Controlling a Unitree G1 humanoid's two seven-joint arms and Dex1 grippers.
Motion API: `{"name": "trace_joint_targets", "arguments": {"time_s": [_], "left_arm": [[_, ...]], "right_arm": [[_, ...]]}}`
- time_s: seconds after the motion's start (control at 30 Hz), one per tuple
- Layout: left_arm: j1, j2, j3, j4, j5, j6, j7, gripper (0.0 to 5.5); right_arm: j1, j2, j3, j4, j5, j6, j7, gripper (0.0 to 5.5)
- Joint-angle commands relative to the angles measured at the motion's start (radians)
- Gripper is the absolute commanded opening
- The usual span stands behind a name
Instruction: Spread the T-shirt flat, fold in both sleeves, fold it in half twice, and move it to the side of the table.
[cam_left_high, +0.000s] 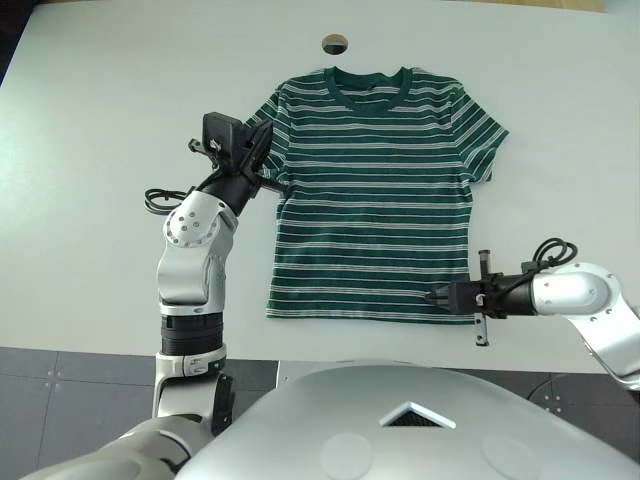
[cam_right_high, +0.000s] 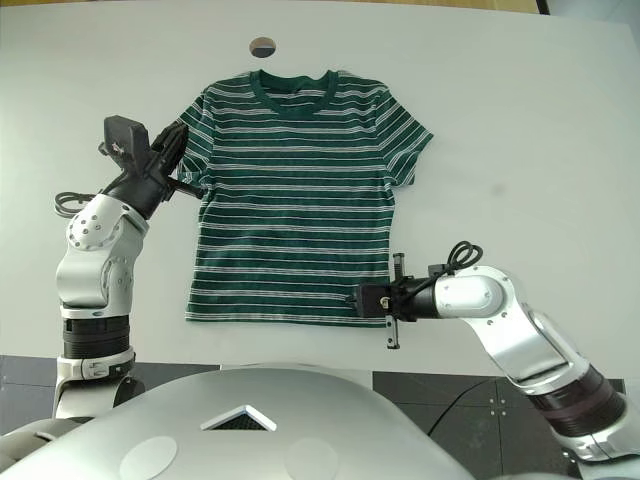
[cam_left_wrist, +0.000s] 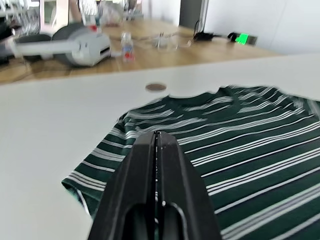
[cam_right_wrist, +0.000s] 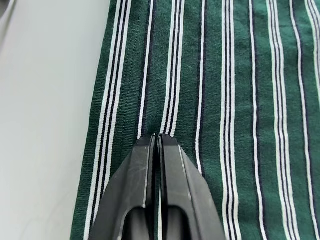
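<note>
2 hands, fingers pressed tog.: L hand (cam_left_wrist: 156, 133) over T-shirt (cam_left_high: 375, 190) sleeve, R hand (cam_right_wrist: 156, 136) at btm hem.

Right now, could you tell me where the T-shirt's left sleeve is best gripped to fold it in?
Pinch the sleeve at its outer hem, coming from the robot's left over the bare table. It lies flat and juts past the body, so that edge is free. The left gripper is there, shut.
</note>
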Motion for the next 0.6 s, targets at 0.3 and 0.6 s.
{"name": "trace_joint_targets", "arguments": {"time_s": [0.3,0.6], "left_arm": [[-0.085,0.069,0.019,0.146,0.080,0.124,0.079,0.38],[-0.210,0.121,0.036,0.351,0.087,0.114,0.034,1.79]], "right_arm": [[0.089,0.013,-0.036,-0.044,0.029,-0.005,-0.031,0.10],[-0.016,0.175,-0.268,-0.097,0.248,0.031,-0.157,0.10]]}}
